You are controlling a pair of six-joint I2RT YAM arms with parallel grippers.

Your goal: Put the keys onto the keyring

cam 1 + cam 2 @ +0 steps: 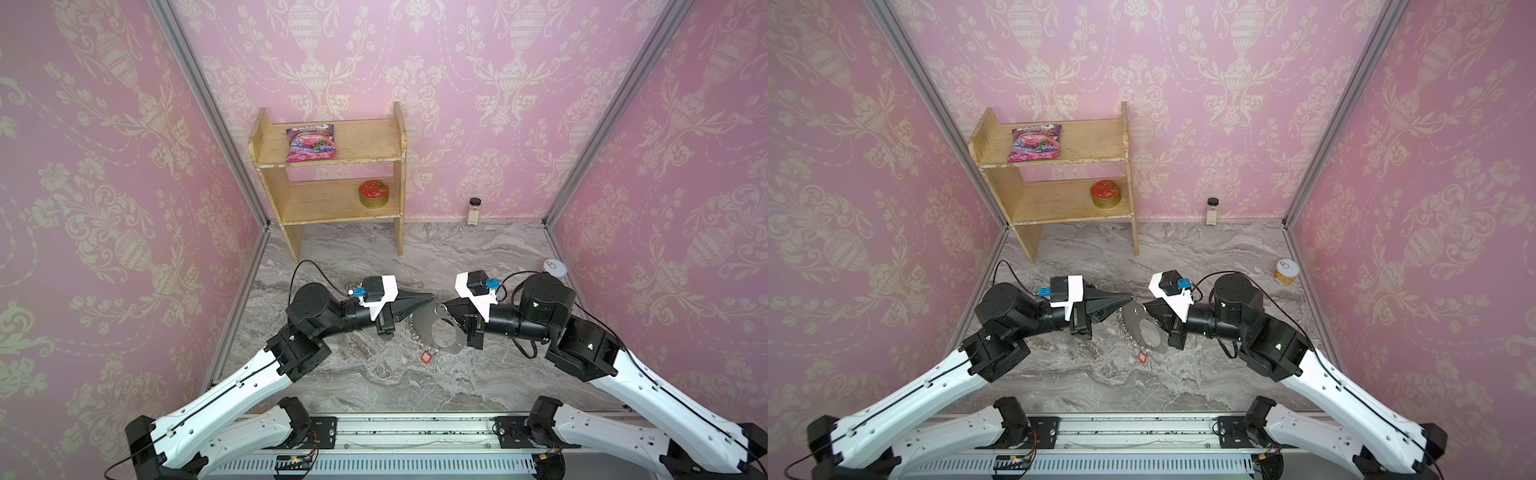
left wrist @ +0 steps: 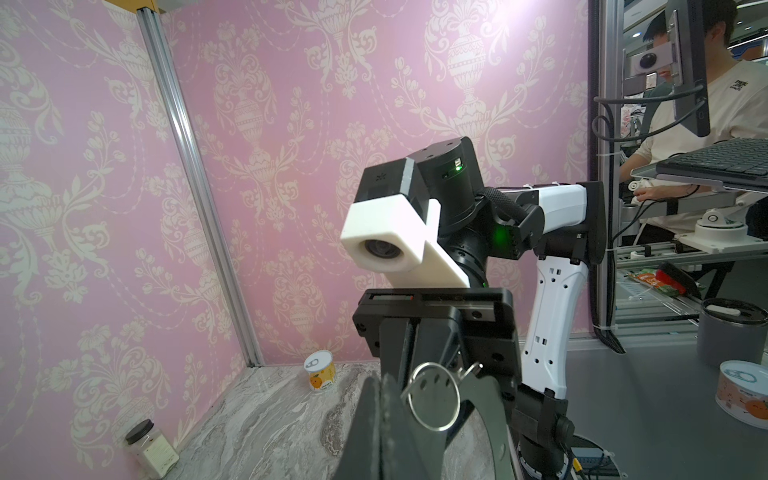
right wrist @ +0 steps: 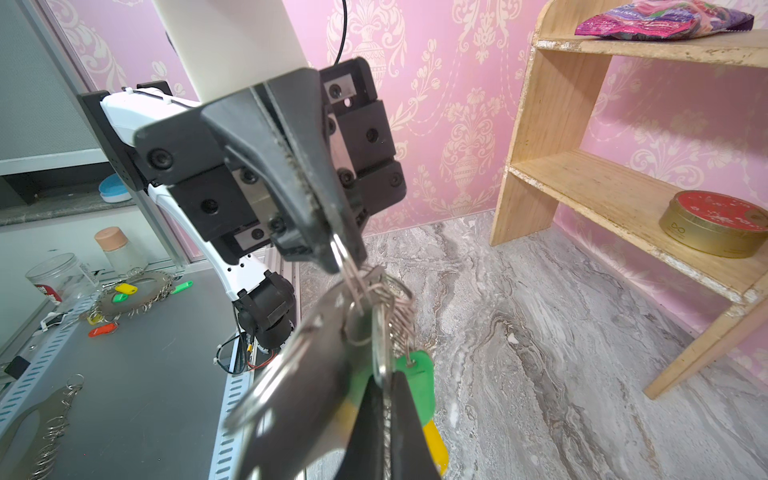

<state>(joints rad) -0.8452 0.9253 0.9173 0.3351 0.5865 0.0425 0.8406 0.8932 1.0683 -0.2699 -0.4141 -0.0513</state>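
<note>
keyring (image 1: 427,321) before shelf (image 1: 316,204), tin (image 1: 373,193) on shelf

Lighting is bright and even; straight edges are bowed outward; the keyring (image 3: 291,415) is blurred at close range.

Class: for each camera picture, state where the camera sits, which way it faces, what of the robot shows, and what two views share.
Both top views: high at the front, facing down toward the back wall; both arms, left hand, right hand on the keyring.
Left wrist: on the left arm, facing the right arm; own fingers show.
Right wrist: on the right arm, facing the shut left hand and shelf.
Shared: both wrist views show the small ring.
</note>
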